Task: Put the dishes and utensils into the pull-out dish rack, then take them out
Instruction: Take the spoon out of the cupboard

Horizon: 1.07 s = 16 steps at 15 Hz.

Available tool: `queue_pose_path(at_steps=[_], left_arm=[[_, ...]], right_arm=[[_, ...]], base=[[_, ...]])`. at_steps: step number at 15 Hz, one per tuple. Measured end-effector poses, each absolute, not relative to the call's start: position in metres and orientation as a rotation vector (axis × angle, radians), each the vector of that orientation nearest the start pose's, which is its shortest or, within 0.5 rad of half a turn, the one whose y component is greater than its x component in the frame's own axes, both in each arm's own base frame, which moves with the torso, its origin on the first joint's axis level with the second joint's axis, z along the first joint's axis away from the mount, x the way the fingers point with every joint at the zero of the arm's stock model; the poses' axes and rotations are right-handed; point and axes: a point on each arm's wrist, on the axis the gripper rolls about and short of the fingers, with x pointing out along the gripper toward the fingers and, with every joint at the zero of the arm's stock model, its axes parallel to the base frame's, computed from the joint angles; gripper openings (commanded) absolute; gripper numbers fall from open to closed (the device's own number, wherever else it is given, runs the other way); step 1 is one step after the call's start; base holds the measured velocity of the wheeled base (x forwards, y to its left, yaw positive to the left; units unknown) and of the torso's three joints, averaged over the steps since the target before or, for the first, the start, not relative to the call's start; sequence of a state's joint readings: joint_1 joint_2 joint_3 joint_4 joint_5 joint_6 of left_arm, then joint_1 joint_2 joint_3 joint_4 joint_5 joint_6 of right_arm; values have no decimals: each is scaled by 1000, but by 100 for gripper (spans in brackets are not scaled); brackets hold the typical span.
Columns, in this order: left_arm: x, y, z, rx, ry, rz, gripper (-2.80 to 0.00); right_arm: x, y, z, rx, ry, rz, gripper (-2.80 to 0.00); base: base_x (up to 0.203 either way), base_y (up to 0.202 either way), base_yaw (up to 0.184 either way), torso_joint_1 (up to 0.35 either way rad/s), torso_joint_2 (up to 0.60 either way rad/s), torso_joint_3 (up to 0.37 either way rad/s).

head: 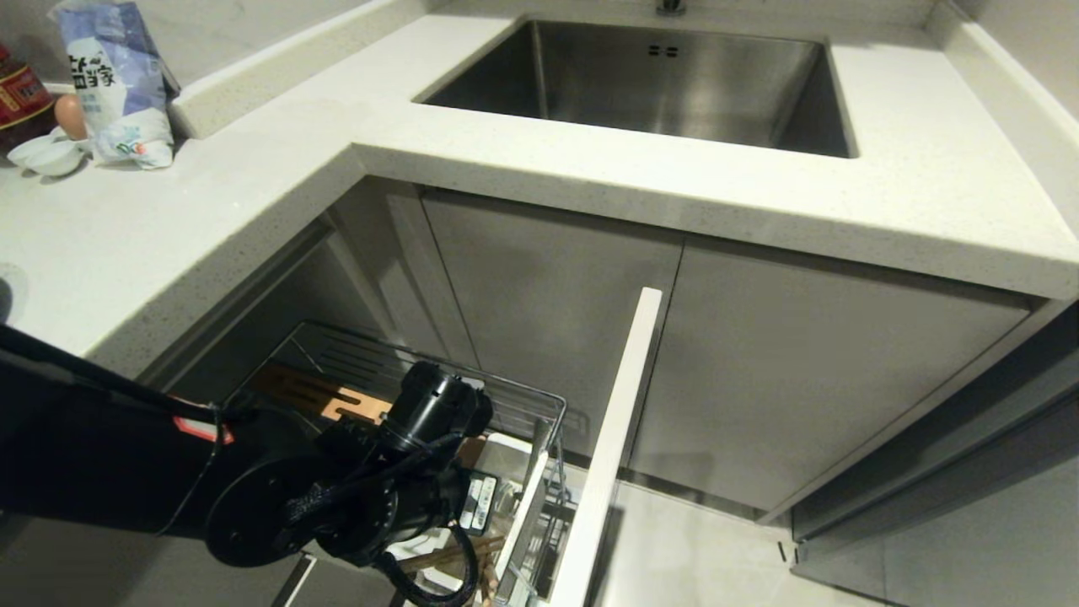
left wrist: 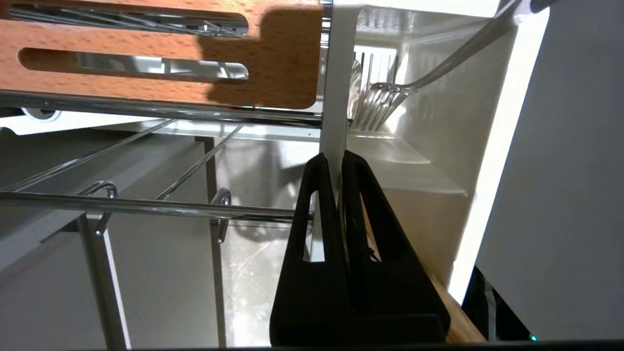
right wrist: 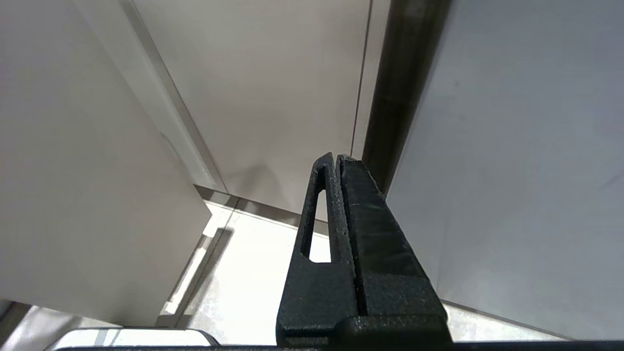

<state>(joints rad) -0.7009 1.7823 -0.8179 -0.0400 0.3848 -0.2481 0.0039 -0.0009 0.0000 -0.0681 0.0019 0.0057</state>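
The pull-out dish rack (head: 524,394) stands pulled out under the counter, its white panel front (head: 615,421) towards the cabinet doors. It carries a slotted wooden strip (left wrist: 146,87) and a white utensil caddy (left wrist: 429,161). A long-handled silver utensil (left wrist: 438,63) leans inside the caddy. My left arm (head: 405,455) reaches down into the rack, and its wrist hides the fingers in the head view. The left gripper (left wrist: 333,158) is shut on the caddy's edge, beside the light-wood chopsticks (left wrist: 458,319), which run back under one finger. My right gripper (right wrist: 336,157) is shut and empty, parked facing cabinet panels. Small white dishes are in view on the counter.
A steel sink (head: 674,76) is set in the pale countertop (head: 253,185). At the counter's far left stand a printed bag (head: 118,84), small white saucers (head: 50,156) and a dark bottle (head: 17,101). Grey cabinet doors (head: 801,371) close off the right.
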Motion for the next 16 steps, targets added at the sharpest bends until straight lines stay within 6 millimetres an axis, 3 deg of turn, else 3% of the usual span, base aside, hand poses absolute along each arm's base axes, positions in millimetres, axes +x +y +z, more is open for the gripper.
queue_pose_path(at_steps=[7,16], left_arm=[[216,-181,119,252,804,-217,-280],[176,-170,173,244,703,-256,-280]], right_arm=[[-23,0,82,6,-69,6,-280],[-23,0,82,6,-69,5,-280]], base=[[0,0,0,0,0,0],[0,0,0,0,0,0]])
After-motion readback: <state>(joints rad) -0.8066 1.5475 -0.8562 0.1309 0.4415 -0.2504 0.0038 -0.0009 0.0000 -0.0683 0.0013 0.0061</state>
